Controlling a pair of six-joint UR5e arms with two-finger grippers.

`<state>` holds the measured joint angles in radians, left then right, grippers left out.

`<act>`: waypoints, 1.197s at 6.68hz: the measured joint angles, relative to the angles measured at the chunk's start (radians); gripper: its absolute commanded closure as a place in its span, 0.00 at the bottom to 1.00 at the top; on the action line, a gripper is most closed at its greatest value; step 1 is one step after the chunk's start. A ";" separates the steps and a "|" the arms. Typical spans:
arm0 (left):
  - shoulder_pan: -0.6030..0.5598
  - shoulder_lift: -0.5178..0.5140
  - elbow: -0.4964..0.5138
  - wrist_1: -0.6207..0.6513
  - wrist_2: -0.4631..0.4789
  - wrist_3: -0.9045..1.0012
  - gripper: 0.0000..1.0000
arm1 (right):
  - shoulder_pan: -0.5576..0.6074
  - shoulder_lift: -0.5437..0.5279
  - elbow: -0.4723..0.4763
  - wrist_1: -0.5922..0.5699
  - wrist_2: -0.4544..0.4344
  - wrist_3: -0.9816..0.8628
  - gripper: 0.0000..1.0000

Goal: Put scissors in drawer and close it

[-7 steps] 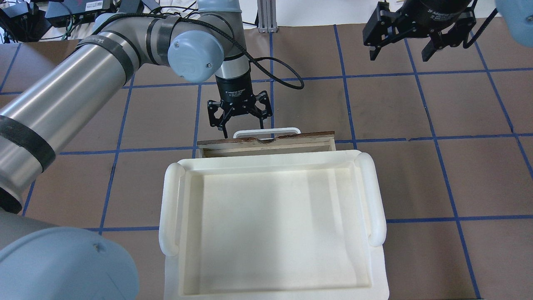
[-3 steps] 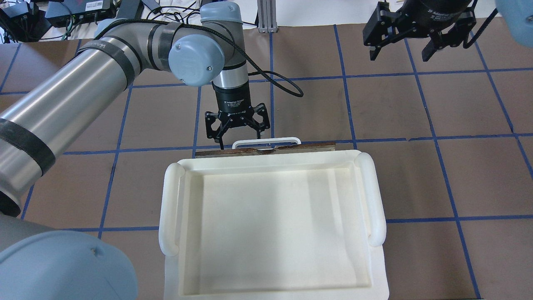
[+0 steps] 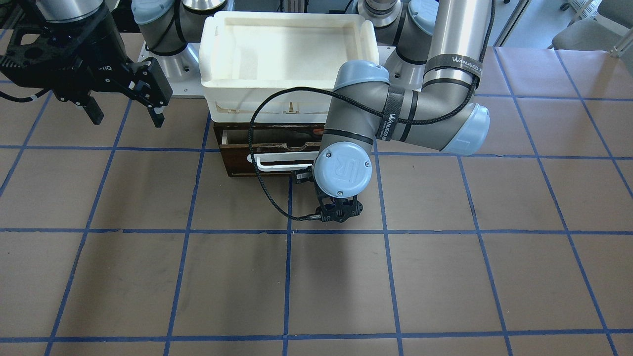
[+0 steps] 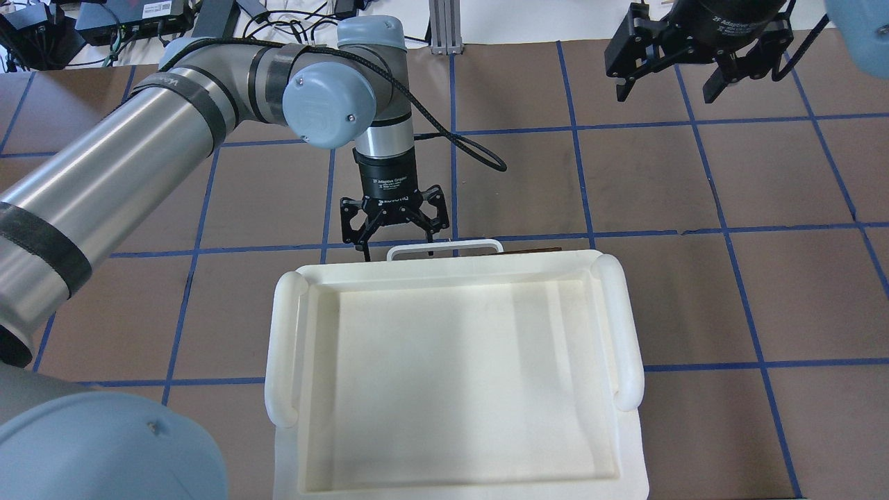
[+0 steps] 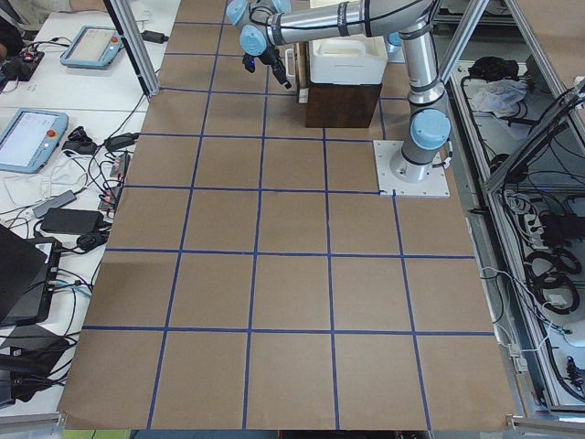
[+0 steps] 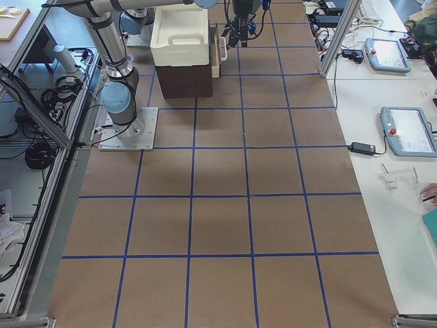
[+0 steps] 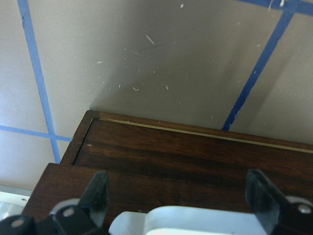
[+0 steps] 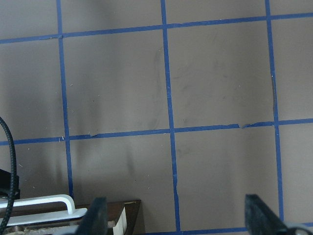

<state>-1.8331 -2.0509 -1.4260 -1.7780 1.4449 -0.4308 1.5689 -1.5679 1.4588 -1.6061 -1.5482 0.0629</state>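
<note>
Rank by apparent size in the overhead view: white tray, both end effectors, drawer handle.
1. white tray, by far the largest.
2. right end effector, cut off by the top edge and nearer the camera, so its lead over the left one is unsure.
3. left end effector.
4. drawer handle, long but thin.

- We saw the tray (image 4: 628, 326) sitting on top of a box (image 6: 184, 82), at the robot's side of the table (image 3: 148, 277).
- The drawer (image 3: 237, 165) was under the tray and stuck out a little, away from the robot.
- The handle (image 3: 277, 164) was on the drawer's front.
- The left gripper (image 4: 397, 251) was right by the handle's end on the robot's left.
- The right gripper (image 4: 665, 94) was well apart, off to the robot's right and farther out over the table.
</note>
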 measured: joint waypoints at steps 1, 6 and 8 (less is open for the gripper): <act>-0.002 0.006 -0.010 -0.015 0.000 -0.001 0.00 | 0.000 0.000 0.000 0.000 0.000 0.000 0.00; -0.008 0.027 -0.063 -0.057 -0.004 -0.046 0.00 | 0.000 0.000 0.001 -0.002 0.000 0.000 0.00; 0.009 0.031 -0.037 -0.045 -0.004 -0.060 0.00 | 0.000 0.000 0.001 -0.004 0.000 0.000 0.00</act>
<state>-1.8241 -2.0195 -1.4634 -1.8230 1.4408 -0.4911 1.5693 -1.5678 1.4603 -1.6101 -1.5478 0.0629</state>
